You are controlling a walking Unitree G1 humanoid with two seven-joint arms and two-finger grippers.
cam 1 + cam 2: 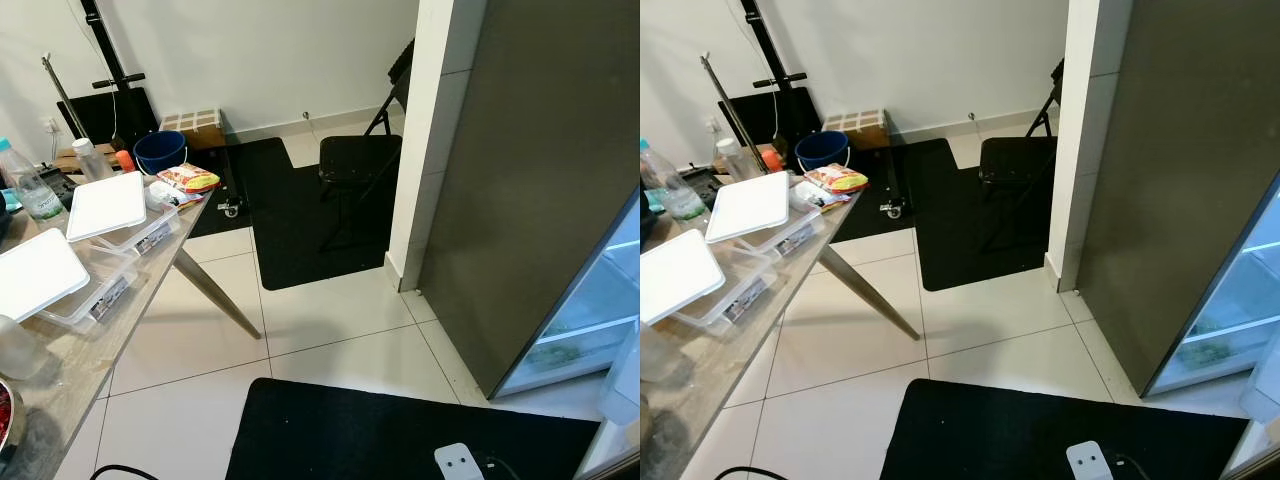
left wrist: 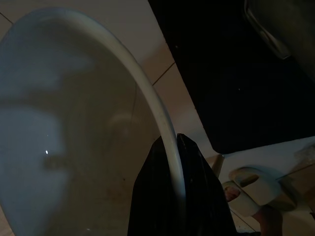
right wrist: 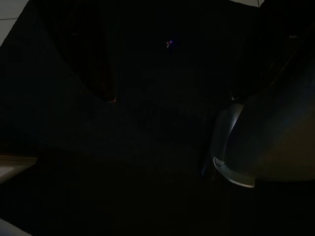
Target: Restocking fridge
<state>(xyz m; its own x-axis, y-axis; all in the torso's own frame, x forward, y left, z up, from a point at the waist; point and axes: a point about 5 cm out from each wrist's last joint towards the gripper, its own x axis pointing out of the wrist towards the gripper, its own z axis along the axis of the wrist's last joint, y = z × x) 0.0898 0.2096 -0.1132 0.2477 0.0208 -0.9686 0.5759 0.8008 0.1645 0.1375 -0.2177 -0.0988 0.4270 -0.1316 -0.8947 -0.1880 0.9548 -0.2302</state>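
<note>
Fridge stands at right in the left eye view, door ajar, lit shelves showing at its lower right edge. Worktop at left carries two clear containers with lids askew, a water bottle and a snack packet. Black folding chair behind on a black mat. Left wrist view: left gripper jaws clenched on the rim of a white bowl, above tile floor and mat. Right wrist view: very dark; right gripper jaws cannot be told.

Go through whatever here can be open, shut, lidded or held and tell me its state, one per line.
Fridge: door open, lit inside.
Two tubs: white lids askew, on the table.
Bottle: capped, upright.
Folding chair: unfolded.
Bowl: rim pinched by the left claw.
</note>
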